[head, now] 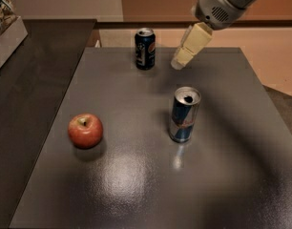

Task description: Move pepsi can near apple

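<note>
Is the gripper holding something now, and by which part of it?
Nothing is held. The gripper hangs above the table, beside the pepsi can, not touching it.
</note>
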Action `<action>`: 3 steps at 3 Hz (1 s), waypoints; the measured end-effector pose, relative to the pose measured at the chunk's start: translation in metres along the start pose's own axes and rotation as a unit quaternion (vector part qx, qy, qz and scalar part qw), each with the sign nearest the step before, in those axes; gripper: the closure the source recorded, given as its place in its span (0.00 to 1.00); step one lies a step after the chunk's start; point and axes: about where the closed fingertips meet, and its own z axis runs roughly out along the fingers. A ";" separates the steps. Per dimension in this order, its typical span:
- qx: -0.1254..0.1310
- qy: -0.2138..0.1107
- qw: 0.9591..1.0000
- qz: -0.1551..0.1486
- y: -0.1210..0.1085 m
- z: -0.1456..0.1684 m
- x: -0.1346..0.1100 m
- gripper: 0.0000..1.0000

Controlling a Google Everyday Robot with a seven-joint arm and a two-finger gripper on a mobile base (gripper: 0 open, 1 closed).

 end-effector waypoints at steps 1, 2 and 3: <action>0.011 -0.019 1.000 0.018 -0.022 0.023 -0.018 0.00; 0.022 -0.038 0.998 0.037 -0.039 0.050 -0.029 0.00; 0.031 -0.057 0.996 0.052 -0.052 0.077 -0.036 0.00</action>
